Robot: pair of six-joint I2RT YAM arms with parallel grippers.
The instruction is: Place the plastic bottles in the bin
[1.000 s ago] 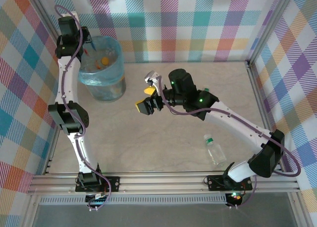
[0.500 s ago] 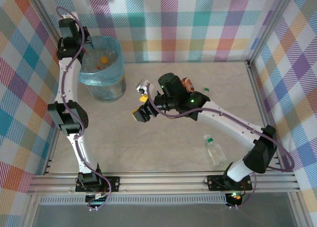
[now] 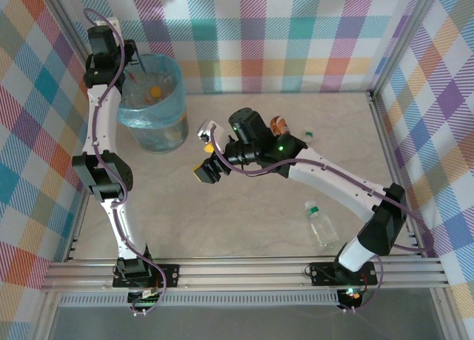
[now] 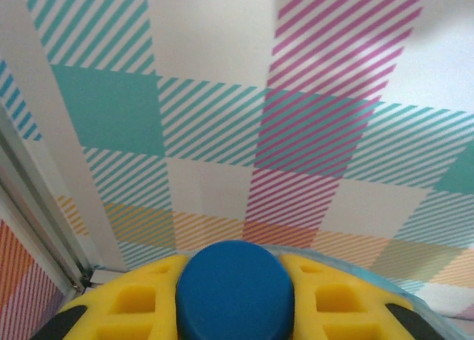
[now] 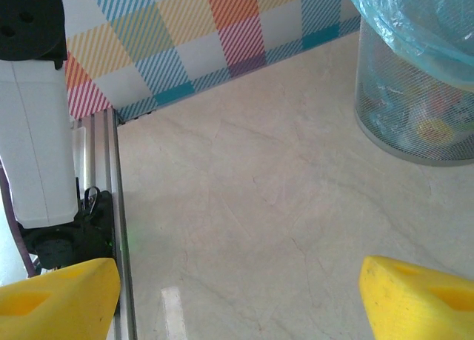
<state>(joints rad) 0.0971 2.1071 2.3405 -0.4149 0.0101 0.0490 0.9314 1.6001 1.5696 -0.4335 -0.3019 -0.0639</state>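
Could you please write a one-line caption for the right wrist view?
Open right gripper over the table, facing the blue-bagged wire bin.

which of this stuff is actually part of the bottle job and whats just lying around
Part of the job:
bin
bottles already inside it
blue-capped bottle in the left claw
green-capped bottle on the table
brown-labelled bottle beside the right arm

Just there:
checked walls
metal frame rail
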